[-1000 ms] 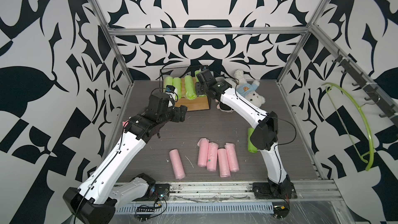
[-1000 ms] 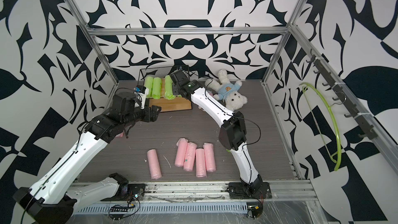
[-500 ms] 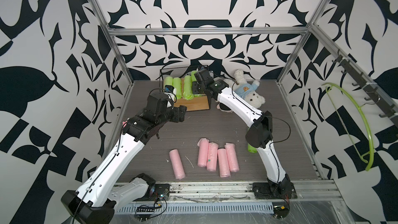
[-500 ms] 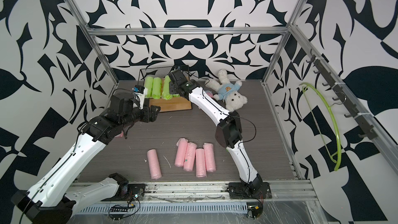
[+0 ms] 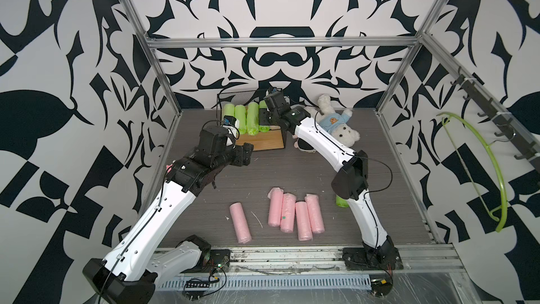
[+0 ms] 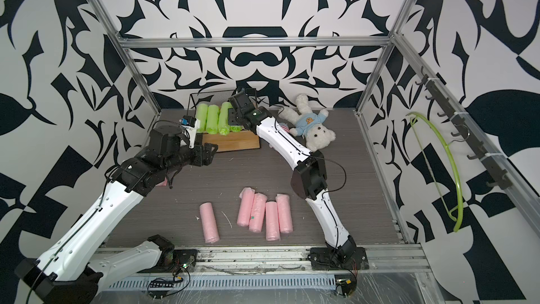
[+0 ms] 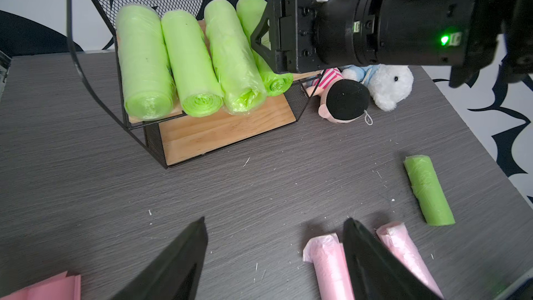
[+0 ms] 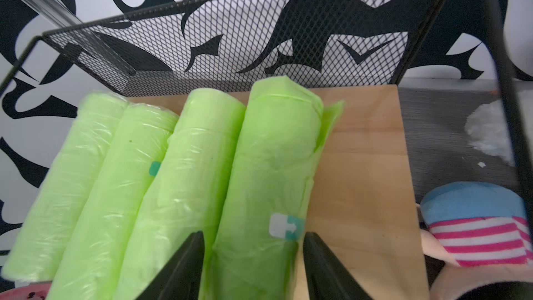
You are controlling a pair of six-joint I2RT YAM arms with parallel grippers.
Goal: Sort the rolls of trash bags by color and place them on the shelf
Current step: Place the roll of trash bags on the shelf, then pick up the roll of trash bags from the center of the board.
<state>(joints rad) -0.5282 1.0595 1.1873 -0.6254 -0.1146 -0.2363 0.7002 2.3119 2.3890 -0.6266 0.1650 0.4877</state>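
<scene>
The right tool [image 8: 252, 235] is spread astride a lime-green film-wrapped roll [image 8: 271, 154] on the top board of the wire-framed wooden shelf [image 8: 360, 168]; the left tool [image 7: 276, 220] is spread, empty, above the grey counter [image 7: 86, 197].

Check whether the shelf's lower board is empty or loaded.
Empty where visible: lower board shows bare wood; four green rolls lie on upper board.

Left arm [image 5: 163, 209] reaches toward the front of the shelf; left gripper [image 7: 275, 222] jaws stand wide apart, empty. Right arm [image 5: 321, 141] stretches to the far side; right gripper [image 8: 252, 235] jaws parted.
</scene>
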